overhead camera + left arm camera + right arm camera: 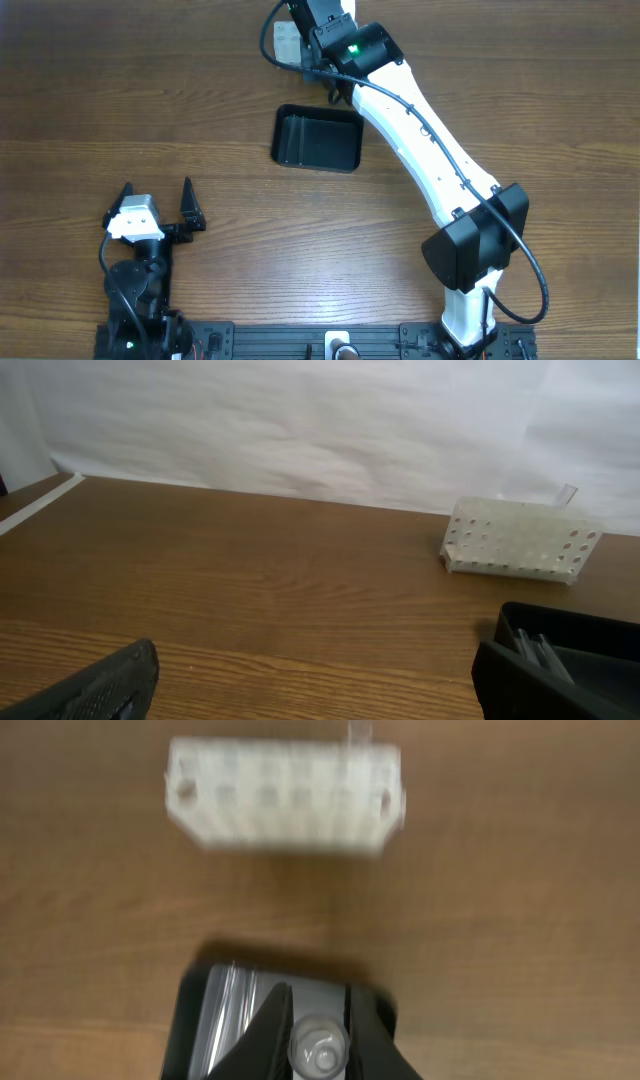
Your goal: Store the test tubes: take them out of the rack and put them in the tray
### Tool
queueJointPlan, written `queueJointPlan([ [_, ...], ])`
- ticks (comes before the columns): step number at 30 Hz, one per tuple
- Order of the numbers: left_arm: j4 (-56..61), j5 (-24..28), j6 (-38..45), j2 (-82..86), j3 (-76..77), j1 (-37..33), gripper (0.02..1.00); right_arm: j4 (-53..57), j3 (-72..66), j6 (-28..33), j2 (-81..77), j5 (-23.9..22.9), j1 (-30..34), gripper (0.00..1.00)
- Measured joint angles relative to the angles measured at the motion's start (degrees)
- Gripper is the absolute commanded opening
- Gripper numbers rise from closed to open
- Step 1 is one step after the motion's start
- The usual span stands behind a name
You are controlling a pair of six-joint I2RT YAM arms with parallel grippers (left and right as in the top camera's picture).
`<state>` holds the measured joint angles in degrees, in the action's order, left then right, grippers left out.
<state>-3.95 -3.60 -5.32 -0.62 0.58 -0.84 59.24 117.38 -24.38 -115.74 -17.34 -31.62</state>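
Right end effector (318, 1020) holds test tube (318, 1050) over tray (277, 135); some stored, one tube (358, 732) in rack (285, 805). Left end effector (158, 205) wide.

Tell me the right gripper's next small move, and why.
Probably lower the right gripper and open it, releasing its test tube into the tray. Its wrist view shows the tube held over the tray, where stored tubes lie.

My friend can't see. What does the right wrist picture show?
The right gripper holds a clear test tube over the black tray. Beyond it on the wooden table stands the white rack with one tube in it.
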Motion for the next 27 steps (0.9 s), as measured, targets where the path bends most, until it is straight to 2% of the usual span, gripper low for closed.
queueJointPlan([
  [5,0.0,0.0,0.0,0.0,0.0,0.0,0.998,8.1,0.0,-4.5,0.0,4.9,0.0,0.06],
  [11,0.0,0.0,0.0,0.0,0.0,0.0,0.998,13.1,0.0,-6.7,-0.3,8.3,0.0,0.049],
  [27,0.0,0.0,0.0,0.0,0.0,0.0,0.998,13.1,0.0,-7.6,-7.9,10.4,0.2,0.034],
])
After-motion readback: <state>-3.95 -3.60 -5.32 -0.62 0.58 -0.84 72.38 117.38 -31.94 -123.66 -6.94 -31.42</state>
